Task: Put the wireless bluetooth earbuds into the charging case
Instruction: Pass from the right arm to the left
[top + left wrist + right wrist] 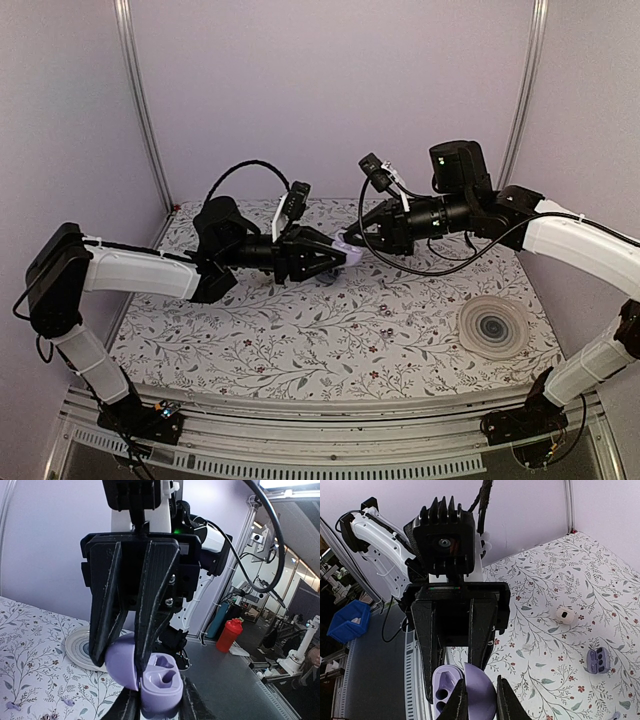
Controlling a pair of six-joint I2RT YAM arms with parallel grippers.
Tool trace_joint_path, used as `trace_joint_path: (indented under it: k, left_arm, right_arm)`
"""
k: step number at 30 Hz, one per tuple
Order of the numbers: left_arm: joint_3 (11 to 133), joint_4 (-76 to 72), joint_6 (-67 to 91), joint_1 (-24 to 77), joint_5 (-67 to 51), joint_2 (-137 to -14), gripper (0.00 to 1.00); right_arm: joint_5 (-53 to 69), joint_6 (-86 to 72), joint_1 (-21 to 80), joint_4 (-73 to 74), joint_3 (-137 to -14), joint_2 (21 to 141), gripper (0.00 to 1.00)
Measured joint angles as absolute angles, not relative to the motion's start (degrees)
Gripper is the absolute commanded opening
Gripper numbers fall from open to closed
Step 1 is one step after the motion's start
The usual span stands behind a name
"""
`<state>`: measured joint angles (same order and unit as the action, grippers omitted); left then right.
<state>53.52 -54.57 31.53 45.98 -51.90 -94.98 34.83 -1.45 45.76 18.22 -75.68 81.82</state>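
The charging case is a small lilac clamshell, held open in the air between both grippers above the middle of the table. My left gripper is part open around its base, whose two sockets look empty. My right gripper is shut on the domed lid. In the left wrist view the right arm's fingers come down from above onto the lid. Two tiny lilac bits lie on the cloth; I cannot tell whether they are the earbuds.
A round swirl-patterned plate lies at the table's right side. On the floral cloth lie a white round piece with a dark centre and a small lilac-grey piece with two dark hollows. Walls enclose the back and both sides.
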Motion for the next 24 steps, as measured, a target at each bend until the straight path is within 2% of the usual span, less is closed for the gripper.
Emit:
trace_joint_path:
  k: [2,4,8,13,20,24]
  left_arm:
    - [53.5,-54.5,31.2,46.0,-52.1,-95.0,0.29]
    - [53.5,-54.4,30.8,46.0,-52.3,-95.0,0.29]
    - [53.5,-53.8,29.8,46.0,-52.6,-95.0,0.33]
    - [53.5,-51.2,27.7,46.4,-52.9,-94.8,0.33]
    - [53.5,-48.8,25.6,46.5,-52.7,-93.6,0.17]
    - [53.5,-48.2,24.8,46.6,-52.2,-93.2,0.1]
  right_arm:
    - [35.0,-1.5,45.8,18.2,-75.7,81.8,0.18]
    - [35.1,-1.5,45.8,18.2,-75.7,81.8,0.22]
    - [35.5,-1.8,45.8,18.1,-75.7,81.8,0.22]
    - [36.3,-2.1,45.8,18.0,-75.7,81.8,0.22]
    - [36.6,-2.5,45.7,17.9,-75.7,81.8,0.23]
    - [36.9,-2.8,45.7,17.5,-75.7,81.8,0.38]
